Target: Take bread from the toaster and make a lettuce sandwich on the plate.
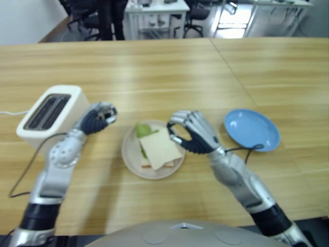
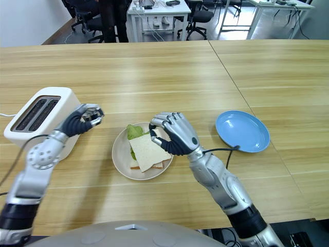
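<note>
Sandwich nearly done: bread point(image 2: 150, 152) covers lettuce point(image 2: 134, 131) on the plate point(image 2: 119, 154). Right hand point(image 2: 177, 136) at its corner, grip unclear; next, withdraw gently.

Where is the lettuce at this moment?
In the right eye view the lettuce sits on the beige plate, poking out from under the far-left edge of the bread slice, between the robot's left hand and right hand.

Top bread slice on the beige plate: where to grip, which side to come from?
Probably its right edge, pinched from the right by the right hand, which is at that edge. The top bread slice lies flat; lettuce pokes out at its far left, so the right edge is bare.
</note>
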